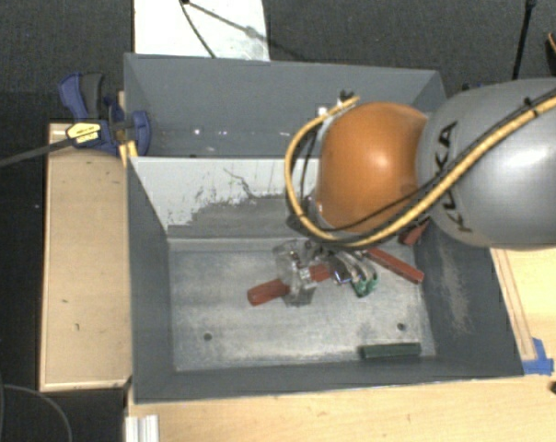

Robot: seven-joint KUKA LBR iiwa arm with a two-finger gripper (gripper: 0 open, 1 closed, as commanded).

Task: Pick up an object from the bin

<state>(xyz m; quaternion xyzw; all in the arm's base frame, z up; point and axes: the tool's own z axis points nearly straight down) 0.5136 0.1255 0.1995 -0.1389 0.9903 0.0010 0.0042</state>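
Grey metal all round: the bin (214, 334) has a scuffed, scratched floor, and few things lie loose on it. The silver arm (513, 187) comes in from the right. Black lettering (446, 159) runs along its casing and reads KUKA, partly crossed by a cable. That is the only writing I can make out. A rounded orange cover (370, 168) sits on the wrist, with yellow and black cables (301, 159) looping round its left side.

The gripper (301, 282) is down at the bin floor, about the middle of the bin. It is right at the right end of a reddish-brown stick (264, 293) that lies flat and points left, tilted a little. From here I cannot tell whether the gripper is wide, narrow or closed on that stick, as the metal parts crowd together there.

Counting the rest, there is one more reddish stick (398, 267), lying at a slant just right of the gripper. One small green thing (364, 286) lies between the gripper and that stick. One dark flat bar (388, 350) lies alone against the near wall, towards the right. A scrap of red (412, 235) also peeks out at the arm's edge, too hidden to name.
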